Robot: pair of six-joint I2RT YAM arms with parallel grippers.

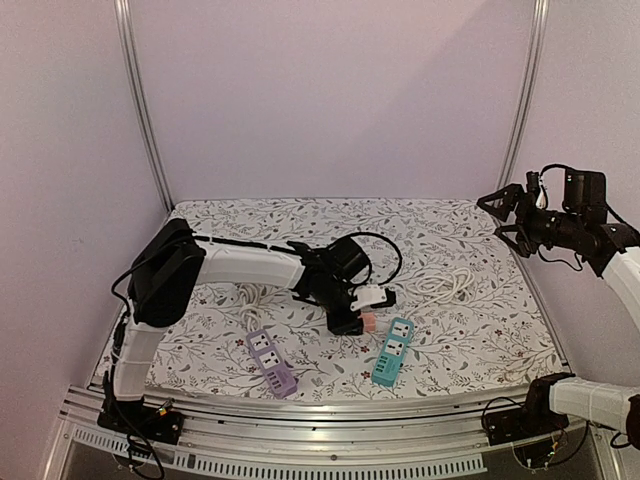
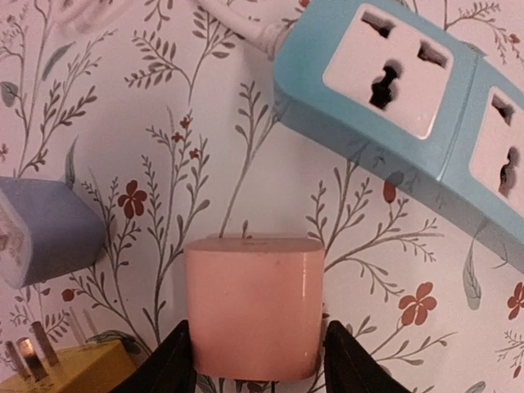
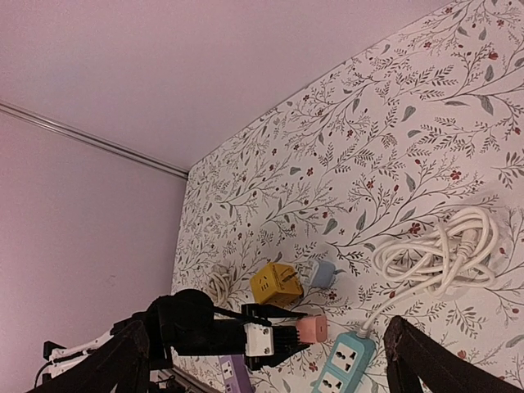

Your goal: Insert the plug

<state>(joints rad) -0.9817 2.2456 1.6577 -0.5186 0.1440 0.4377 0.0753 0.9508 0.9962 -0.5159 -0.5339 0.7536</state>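
My left gripper [image 1: 364, 322] is closing on a pink plug [image 1: 370, 321], low over the floral mat. In the left wrist view the pink plug [image 2: 254, 307] sits between the two black fingertips [image 2: 176, 360], its prongs hidden. A teal power strip [image 1: 393, 350] lies just right of it, sockets facing up [image 2: 393, 90], and shows in the right wrist view [image 3: 344, 364]. My right gripper [image 1: 500, 217] is raised high at the right edge, open and empty, far from the plug [image 3: 312, 329].
A purple power strip [image 1: 271, 363] lies front left. A yellow adapter [image 3: 274, 284] and a pale blue plug [image 3: 321, 274] lie behind the left gripper. A coiled white cable [image 1: 445, 285] runs to the teal strip. A small cable coil [image 1: 245, 295] lies left.
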